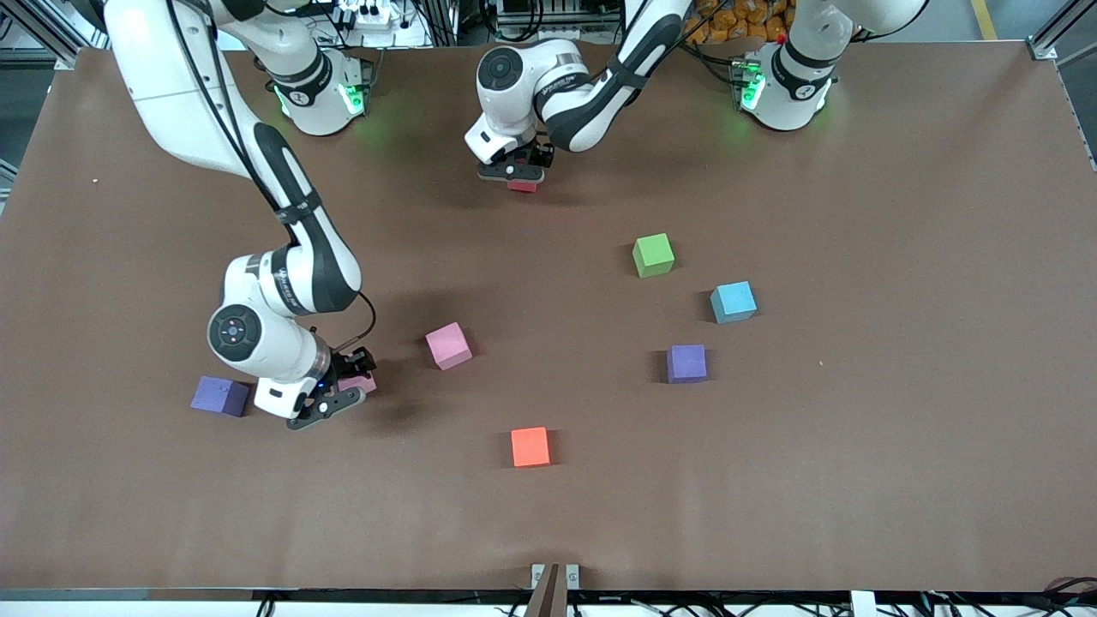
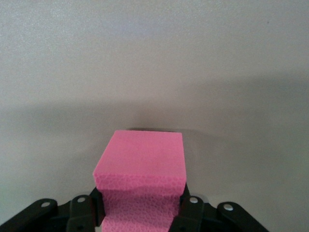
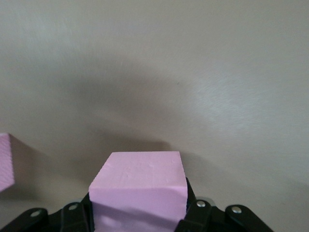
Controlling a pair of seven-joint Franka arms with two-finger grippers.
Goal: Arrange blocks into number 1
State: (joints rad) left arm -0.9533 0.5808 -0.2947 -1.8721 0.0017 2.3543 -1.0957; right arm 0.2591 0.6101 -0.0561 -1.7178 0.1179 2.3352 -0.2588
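I see the blocks as small matte foam cubes with a pebbled cut surface, each one colour. The left gripper (image 1: pixel 522 174) is low over the desk (image 1: pixel 900 480) near the robot bases, jaws closed on a deep pink block (image 2: pixel 145 169) that shows as reddish (image 1: pixel 522 185) from the front. The right gripper (image 1: pixel 338 396) sits toward the right arm's end of the desk, jaws closed on a pale pink block (image 3: pixel 140 186); only a sliver of it (image 1: pixel 358 383) shows in the front view.

Loose on the desk: a second pink block (image 1: pixel 448 345) just beside the right gripper, a purple block (image 1: pixel 220 396) close to that arm's wrist, an orange-red block (image 1: pixel 530 446) nearest the front camera, another purple block (image 1: pixel 686 363), a light blue block (image 1: pixel 733 302) and a green block (image 1: pixel 653 254).

All loose blocks lie well apart from one another and far from every desk edge. The widest open surface is toward the left arm's end and along the edge nearest the front camera.
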